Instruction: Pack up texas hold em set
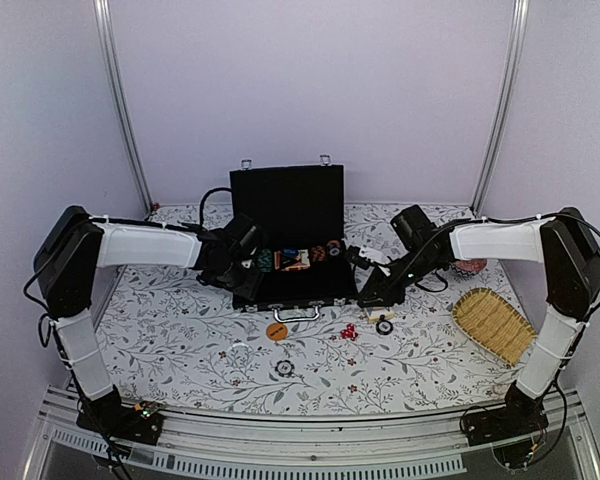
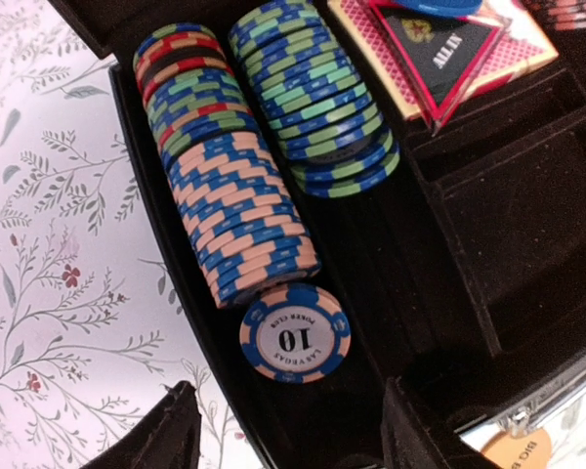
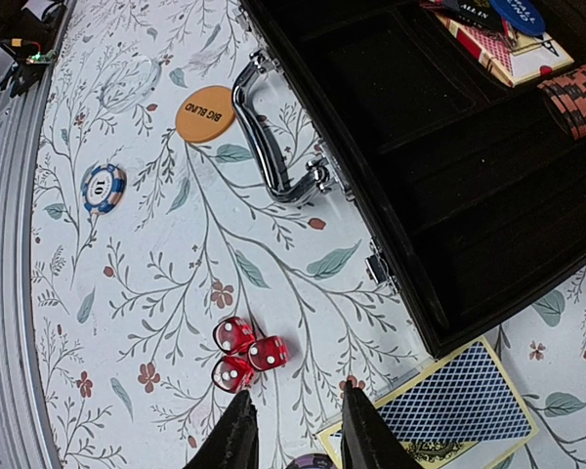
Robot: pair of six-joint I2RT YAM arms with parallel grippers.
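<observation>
Table under a white cloth printed with grey leaves and small red flowers. Lilac walls at the back and on both sides. One metal upright at the back left, another at the back right. Grey rail along the near edge.

Case mid-table, toward the back, open. Long axis runs left to right across the table. Lid stands upright on the far side, its inner face toward the arms. Handle and latches are on the near long edge, pointing at the bases.

Left gripper hangs over the case's left end, fingers spread wide with nothing between them. Below it are two rows of chips on edge, blue-peach and blue-green with a few red. A "10" chip lies flat at the near end of the first row. Next along are the cards, with a red-rimmed "ALL IN" triangle on top. The troughs to the right are bare black felt except for chips, some red, at the far end.

On the cloth in front of the case:
- Orange disc, marked BIG BLIND, just left of the handle.
- Loose chip nearer the rail.
- Three red dice touching in a cluster, right of the handle.

Right gripper hangs off the case's near right corner, fingers partly parted and gripping nothing, with the dice just ahead of its tips. A blue-backed deck lies flat beside that corner.

Far right: basket, and a red dish partly hidden behind the arm.
</observation>
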